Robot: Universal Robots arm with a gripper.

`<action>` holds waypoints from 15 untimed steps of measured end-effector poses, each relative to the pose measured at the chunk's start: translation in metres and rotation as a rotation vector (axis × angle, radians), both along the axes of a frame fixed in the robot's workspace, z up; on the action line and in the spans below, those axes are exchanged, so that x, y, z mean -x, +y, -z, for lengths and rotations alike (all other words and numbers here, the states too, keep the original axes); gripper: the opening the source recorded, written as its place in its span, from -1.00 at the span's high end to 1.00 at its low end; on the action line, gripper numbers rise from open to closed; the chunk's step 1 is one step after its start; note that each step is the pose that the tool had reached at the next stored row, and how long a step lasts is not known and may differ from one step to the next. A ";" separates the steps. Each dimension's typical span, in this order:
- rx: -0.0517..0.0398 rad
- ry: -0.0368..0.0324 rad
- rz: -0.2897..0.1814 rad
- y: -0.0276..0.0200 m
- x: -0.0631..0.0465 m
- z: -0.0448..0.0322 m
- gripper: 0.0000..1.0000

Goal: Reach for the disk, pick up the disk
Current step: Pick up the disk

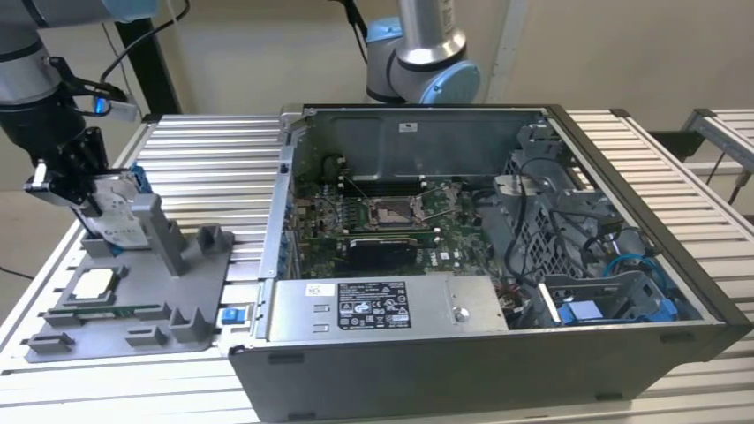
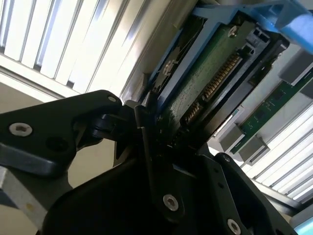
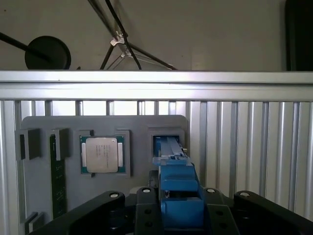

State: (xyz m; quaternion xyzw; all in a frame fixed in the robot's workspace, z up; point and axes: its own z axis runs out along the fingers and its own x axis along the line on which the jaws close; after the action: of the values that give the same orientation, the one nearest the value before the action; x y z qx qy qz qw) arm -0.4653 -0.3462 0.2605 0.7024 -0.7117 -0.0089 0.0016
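The disk [image 1: 115,216] stands on edge at the back of the grey fixture [image 1: 177,291], on the exterior view's left, with a blue rail along its side. My gripper [image 1: 92,201] comes down on it from above and is shut on it. In the second wrist view the disk [image 2: 205,83] shows its green circuit board and blue rails, with the black fingers [image 2: 146,142] clamped at its end. In the first wrist view the disk's blue rail [image 3: 178,191] runs between my gripper's [image 3: 178,208] two fingers down to the fixture's slot [image 3: 168,142].
The fixture [image 3: 137,127] also holds a square silver processor chip [image 3: 101,154] and a green memory stick [image 3: 57,181]. A small blue bracket [image 1: 232,314] sits at its near corner. An open computer case [image 1: 495,265] stands to the exterior view's right, a second arm's base [image 1: 418,62] behind it.
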 end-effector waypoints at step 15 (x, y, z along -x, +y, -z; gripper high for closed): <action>0.0153 -0.0001 0.000 0.0000 0.000 0.0000 1.00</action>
State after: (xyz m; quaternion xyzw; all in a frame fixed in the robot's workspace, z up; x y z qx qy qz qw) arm -0.4653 -0.3463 0.2605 0.7024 -0.7117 -0.0034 0.0070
